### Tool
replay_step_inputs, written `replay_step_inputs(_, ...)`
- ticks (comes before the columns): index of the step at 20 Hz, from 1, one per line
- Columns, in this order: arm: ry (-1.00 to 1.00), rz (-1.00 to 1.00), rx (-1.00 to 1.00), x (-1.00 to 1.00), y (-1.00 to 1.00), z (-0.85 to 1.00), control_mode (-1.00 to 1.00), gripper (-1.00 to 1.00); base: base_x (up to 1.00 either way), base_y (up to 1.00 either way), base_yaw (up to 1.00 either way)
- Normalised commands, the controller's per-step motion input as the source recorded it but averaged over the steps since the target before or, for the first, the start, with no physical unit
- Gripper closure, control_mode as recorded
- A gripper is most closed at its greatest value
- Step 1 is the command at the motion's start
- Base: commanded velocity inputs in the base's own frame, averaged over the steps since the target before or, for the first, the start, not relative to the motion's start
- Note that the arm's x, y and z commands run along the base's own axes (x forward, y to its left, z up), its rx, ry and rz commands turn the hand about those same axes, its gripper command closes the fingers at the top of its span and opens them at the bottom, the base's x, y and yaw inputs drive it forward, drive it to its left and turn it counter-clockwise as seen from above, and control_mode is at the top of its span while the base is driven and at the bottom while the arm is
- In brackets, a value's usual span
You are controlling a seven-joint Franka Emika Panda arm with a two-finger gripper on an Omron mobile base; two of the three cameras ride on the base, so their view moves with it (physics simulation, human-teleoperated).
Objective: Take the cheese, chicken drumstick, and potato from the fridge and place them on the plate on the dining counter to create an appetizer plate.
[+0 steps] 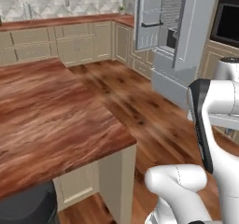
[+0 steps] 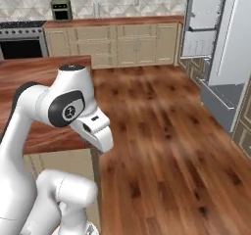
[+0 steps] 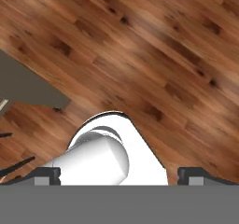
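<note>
Fridge [image 1: 179,27] stood open beyond the dining counter [image 1: 51,111] in my left base view, upright, its long axis vertical. Right base view showed its door [image 2: 201,21] swung out past the floor. Hand view: my gripper [image 3: 119,175] gaped wide, empty, over floorboards. Nothing fetched yet, I judged; food and plate unseen.

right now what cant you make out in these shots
- Fridge shelves: left base view, screened by its open doors; too small and blurred to pick out any food.
- Fridge top: right base view, cut by the top edge.
- Dining counter: left base view, cut by the left edge.
</note>
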Motion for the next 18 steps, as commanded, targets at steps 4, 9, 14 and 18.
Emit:
replay_step_inputs(4, 0.00, 0.00, 0.00, 0.00, 0.00, 0.00, 1.00, -1.00, 1.00, -0.82, 0.28)
replay_step_inputs(9, 0.00, 0.00, 0.00, 0.00, 0.00, 0.00, 1.00, -1.00, 1.00, -0.82, 0.29)
replay_step_inputs(14, 0.00, 0.00, 0.00, 0.00, 0.00, 0.00, 1.00, -1.00, 1.00, -0.81, 0.29)
replay_step_inputs(18, 0.00, 0.00, 0.00, 0.00, 0.00, 0.00, 1.00, -1.00, 1.00, -0.79, 0.28)
